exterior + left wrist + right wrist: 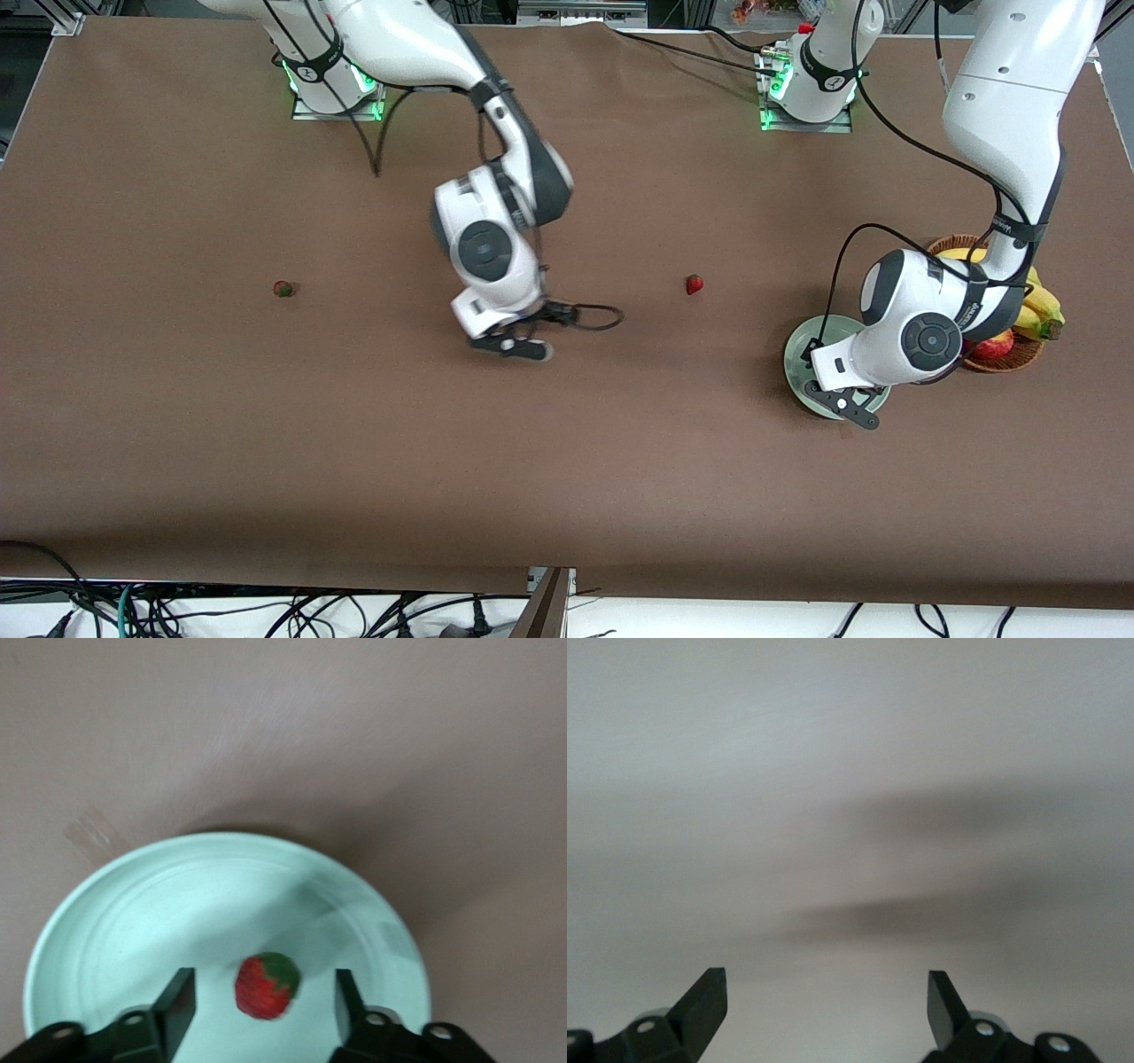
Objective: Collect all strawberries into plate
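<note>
The pale mint-green plate (800,347) (133,921) lies near the left arm's end of the table. A strawberry (266,985) rests on it. My left gripper (846,408) (261,981) hangs open just over the plate, its fingers on either side of that berry without touching it. A second strawberry (695,283) lies on the bare table toward the middle. A third strawberry (283,288) lies toward the right arm's end. My right gripper (523,347) (826,983) is open and empty, well above the table between those two berries.
A brown wicker basket (1010,361) with bananas (1041,306) and a red apple (994,344) stands right beside the plate, partly hidden by the left arm. A black cable loop (598,316) hangs from the right wrist.
</note>
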